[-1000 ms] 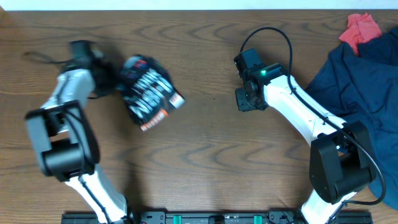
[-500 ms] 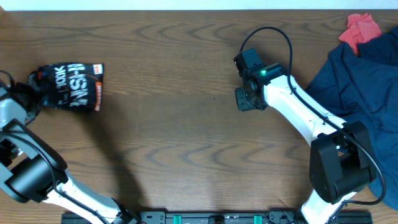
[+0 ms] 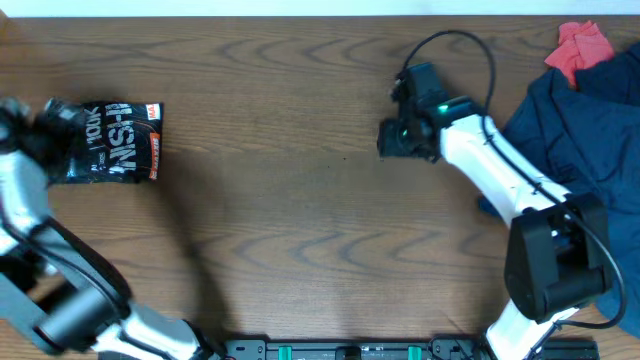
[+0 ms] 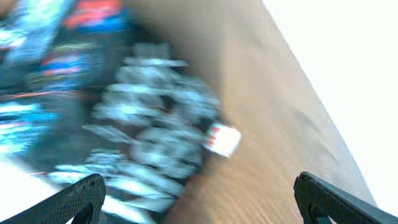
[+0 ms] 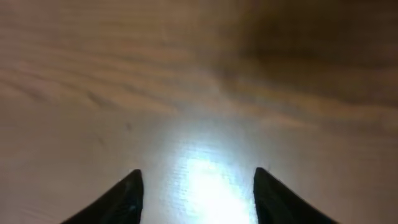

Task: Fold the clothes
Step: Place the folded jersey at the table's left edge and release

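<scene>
The clothes, a black jersey (image 3: 108,141) with white and orange lettering, lie folded into a small bundle at the table's far left. My left gripper (image 3: 45,120) sits just left of the bundle, blurred by motion. In the left wrist view the left gripper (image 4: 199,186) has its jaws wide open, and the jersey (image 4: 124,124) lies loose on the wood below, toward its left finger. My right gripper (image 3: 392,140) hovers over bare wood right of centre. In the right wrist view the right gripper (image 5: 197,176) is open with nothing between its fingers.
A plain navy garment (image 3: 580,110) is heaped at the table's right side, with a small red cloth (image 3: 583,45) at its upper edge. The table's back edge (image 3: 300,16) runs just beyond the jersey. The right arm's cable (image 3: 460,40) loops above its wrist.
My left arm swept the jersey from left of centre to the far left, then opened and let it go. My right gripper opened wider and its wrist shifted slightly to the right.
</scene>
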### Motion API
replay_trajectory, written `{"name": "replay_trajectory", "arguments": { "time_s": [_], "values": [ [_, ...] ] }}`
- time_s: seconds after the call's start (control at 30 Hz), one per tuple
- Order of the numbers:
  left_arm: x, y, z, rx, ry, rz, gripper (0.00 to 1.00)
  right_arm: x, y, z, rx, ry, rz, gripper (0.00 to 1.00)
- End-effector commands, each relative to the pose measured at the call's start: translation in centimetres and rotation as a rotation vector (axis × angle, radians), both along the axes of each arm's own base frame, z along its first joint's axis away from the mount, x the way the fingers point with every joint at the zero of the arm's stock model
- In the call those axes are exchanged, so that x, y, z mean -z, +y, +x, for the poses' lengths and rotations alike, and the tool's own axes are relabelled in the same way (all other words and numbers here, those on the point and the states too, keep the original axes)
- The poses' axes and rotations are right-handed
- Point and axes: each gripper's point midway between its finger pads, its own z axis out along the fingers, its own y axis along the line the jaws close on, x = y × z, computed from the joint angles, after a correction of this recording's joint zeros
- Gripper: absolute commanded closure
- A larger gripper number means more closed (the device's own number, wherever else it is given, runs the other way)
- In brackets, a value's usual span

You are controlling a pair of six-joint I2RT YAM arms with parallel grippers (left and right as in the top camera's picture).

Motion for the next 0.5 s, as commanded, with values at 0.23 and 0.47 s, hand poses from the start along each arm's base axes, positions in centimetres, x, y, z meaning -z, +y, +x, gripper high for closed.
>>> {"name": "replay_trajectory", "arguments": {
  "time_s": [0.23,0.47],
  "values": [
    [-2.1,-24.6,-0.6,0.64,0.135,0.269,0.02,-0.8,-10.9,1.8,0.167,0.021,0.056,0.27],
    [0.4,-27.5,-8.0,0.667,0.467,0.445,0.02,-3.6,-19.0,-2.5,0.293,0.068,-0.168,0.23]
  ]
}}
